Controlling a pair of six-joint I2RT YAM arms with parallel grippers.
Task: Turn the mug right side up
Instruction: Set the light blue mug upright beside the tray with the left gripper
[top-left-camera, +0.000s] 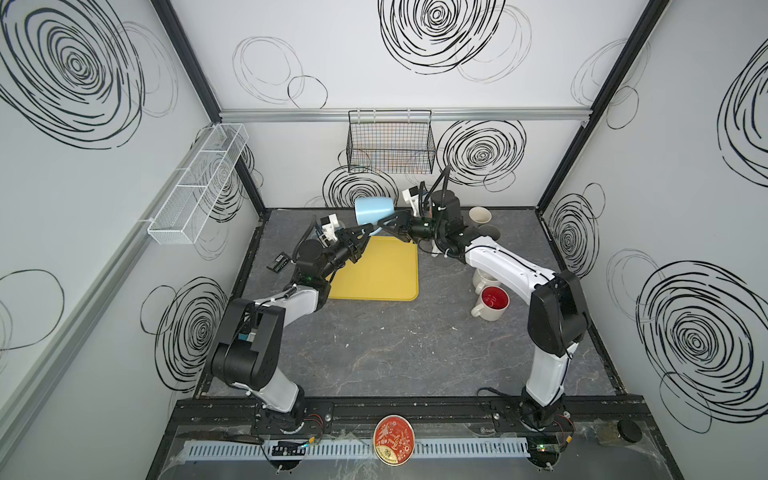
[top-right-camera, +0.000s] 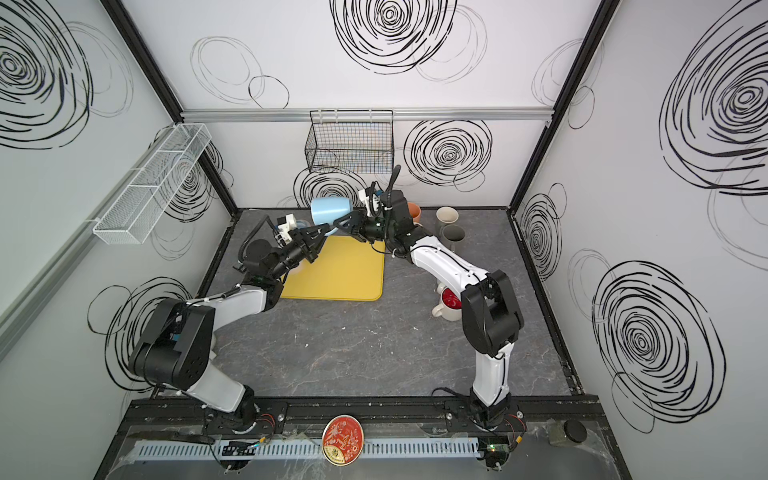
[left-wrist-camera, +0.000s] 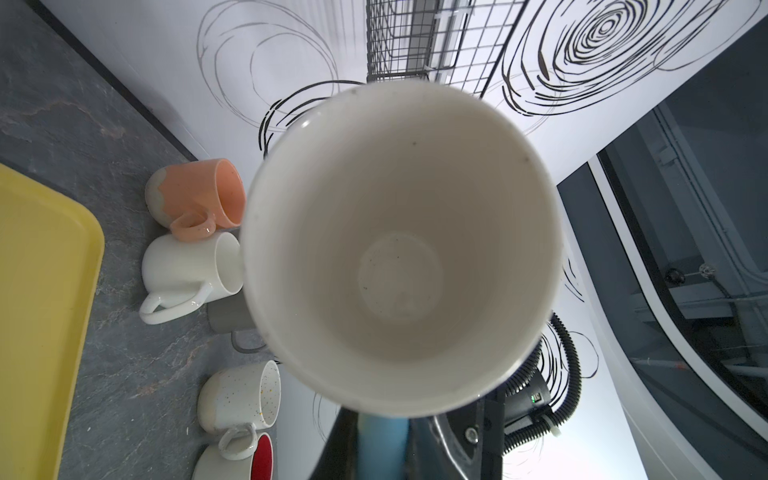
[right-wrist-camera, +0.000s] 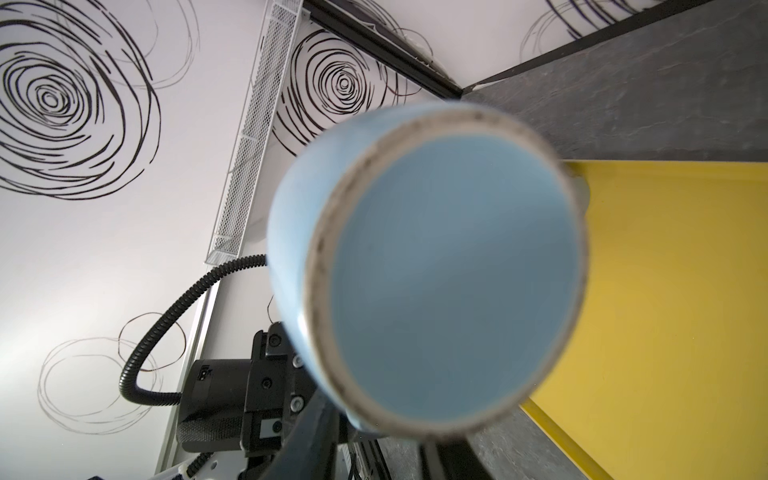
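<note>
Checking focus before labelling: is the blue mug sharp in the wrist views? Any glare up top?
Left wrist view: light blue ceramic mug fills the frame, rim soft, peach glazed mug behind it sharp. Right wrist view: mug's base blurred, yellow plastic tray crisper. Both top views: even light, no glare, mug small but clear.

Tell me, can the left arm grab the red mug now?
Probably not: its jaws are shut on the blue mug, and the red mug stands far across, by the right arm.
</note>
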